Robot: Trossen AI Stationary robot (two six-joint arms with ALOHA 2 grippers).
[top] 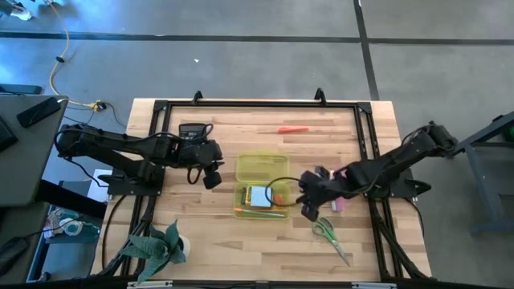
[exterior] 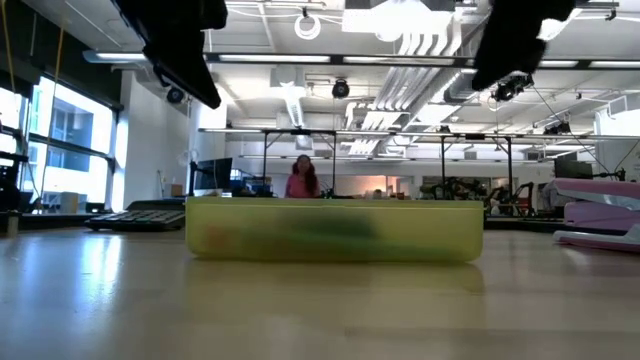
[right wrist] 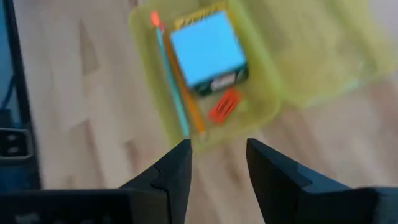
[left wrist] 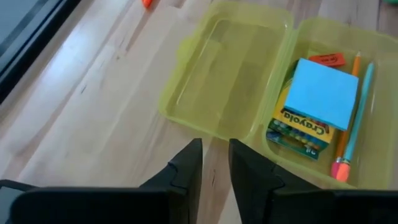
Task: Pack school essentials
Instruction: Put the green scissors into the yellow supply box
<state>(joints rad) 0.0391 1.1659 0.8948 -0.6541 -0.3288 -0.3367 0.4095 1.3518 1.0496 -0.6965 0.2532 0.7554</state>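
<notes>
Sticky-note pad atop crayon box

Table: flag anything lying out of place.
The green-handled scissors lie on the table beside the open yellow-green case, and an orange pen lies alone near the far edge. Both are outside the case; its other contents sit tidily.

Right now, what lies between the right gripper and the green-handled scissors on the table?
Nothing: in the high view only bare wood separates the right gripper from the green-handled scissors just beyond it.
</notes>
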